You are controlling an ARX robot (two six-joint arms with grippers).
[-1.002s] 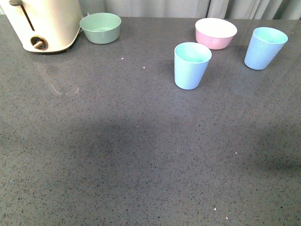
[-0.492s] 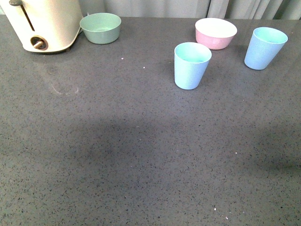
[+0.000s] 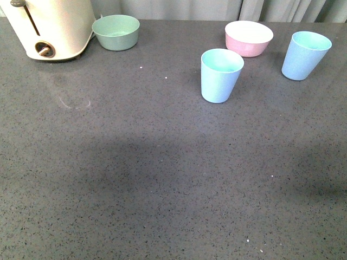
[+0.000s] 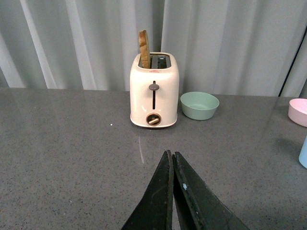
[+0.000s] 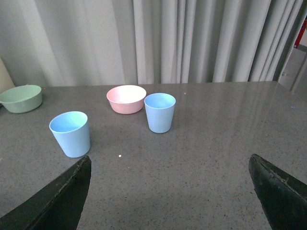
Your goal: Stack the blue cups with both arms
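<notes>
Blue cups upright apart, pink bowl between, left hand closed, right hand spread.

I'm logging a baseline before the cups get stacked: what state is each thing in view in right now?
nearer blue cup: upright, empty, standing alone
farther blue cup: upright, empty, not stacked
pink bowl: upright, empty
green bowl: upright, empty
toaster: lever up, brown slice sticking out of one slot
left gripper: shut, holding nothing
right gripper: open, holding nothing
</notes>
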